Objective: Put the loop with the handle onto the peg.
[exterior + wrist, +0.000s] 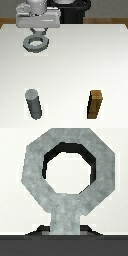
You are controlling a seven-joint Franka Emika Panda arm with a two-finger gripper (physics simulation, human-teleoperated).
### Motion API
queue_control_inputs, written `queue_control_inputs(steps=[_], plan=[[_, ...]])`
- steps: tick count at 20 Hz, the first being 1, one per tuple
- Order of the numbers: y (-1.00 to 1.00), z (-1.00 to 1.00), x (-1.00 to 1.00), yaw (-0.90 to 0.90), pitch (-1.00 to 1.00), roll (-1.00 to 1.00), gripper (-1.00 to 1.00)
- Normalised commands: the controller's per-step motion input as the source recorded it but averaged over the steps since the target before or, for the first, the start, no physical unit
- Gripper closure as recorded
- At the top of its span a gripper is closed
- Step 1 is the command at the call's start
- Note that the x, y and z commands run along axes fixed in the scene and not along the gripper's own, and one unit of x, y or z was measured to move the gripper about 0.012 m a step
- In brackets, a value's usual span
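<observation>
**Operator:** State the gripper condition and the location of the part.

**Technician:** The gripper appears closed on the stubby tab handle of the flat grey ring with the round hole. The wrist view shows the ring hanging below the camera, tab lowermost in the view, toward the gripper body; the fingertips themselves are visible on both sides of the tab. The ring sits at the far side of the white table, apparently lifted.

**Operator:** Where is the target relative to the part?

**Technician:** The upright matte grey cylindrical peg stands at the near side of the table, on the exterior view's left, well apart from the ring and almost directly in line with it. The brown wooden square-sided block stands toward the exterior view's right; disregard it.

**Operator:** Required move?

**Technician:** Likely a straight traverse toward the peg, hole centred over the peg's vertical axis, then descent.
</observation>
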Motion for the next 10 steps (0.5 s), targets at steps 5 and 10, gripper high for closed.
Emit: queue_control_inputs(steps=[5,10], plan=[[0.0,0.24,0.4,0.0,0.0,0.0,1.0],[0.0,0.4,0.2,0.0,0.0,0.0,1.0]])
